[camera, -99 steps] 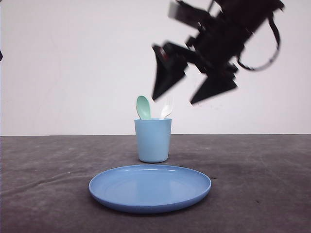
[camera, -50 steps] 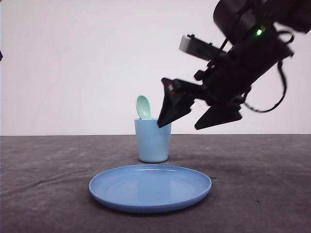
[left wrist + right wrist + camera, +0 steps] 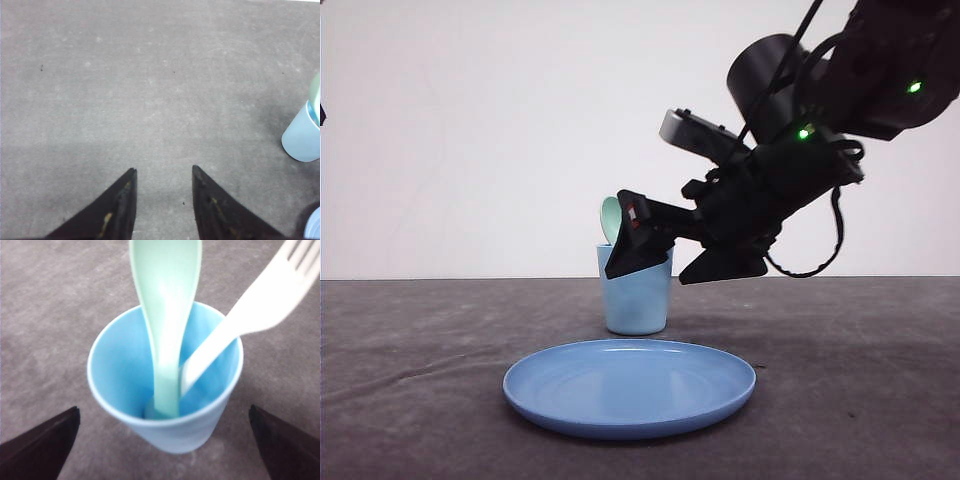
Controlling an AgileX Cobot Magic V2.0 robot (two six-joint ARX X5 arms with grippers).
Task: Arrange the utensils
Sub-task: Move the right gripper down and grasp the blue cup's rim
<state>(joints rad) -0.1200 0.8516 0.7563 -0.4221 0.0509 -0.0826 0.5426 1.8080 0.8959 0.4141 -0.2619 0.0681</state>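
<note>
Black fingers of your right gripper (image 3: 672,262) slope down from the upper right in the front view, the arm angled steeply with its green lights lit, and the tips sit at the rim of the light blue plastic cup (image 3: 635,294). One finger crosses in front of the cup's top edge; the other hangs just to the cup's right. From the right wrist camera you see the two fingertips (image 3: 42,447) spread far apart, one on each side of the cup, gripping nothing and clear of the cup wall.

Inside that cup stand both utensils: the pale mint-green plastic spoon (image 3: 166,315), bowl end up and handle down on the cup floor, and the small white plastic fork (image 3: 250,315), leaning against the rim with its tines pointing outward. They touch near the bottom of the cup. In the front view only the spoon's bowl peeks above the rim beside the black finger.

Your left gripper (image 3: 163,205) hovers over bare surface, its fingers parted with a gap between them and nothing held.

Nearer the camera lies the round blue plastic plate (image 3: 630,387), with nothing on it. Everything rests on a dark grey matte tabletop (image 3: 420,350), backed by a plain white wall (image 3: 470,130).
</note>
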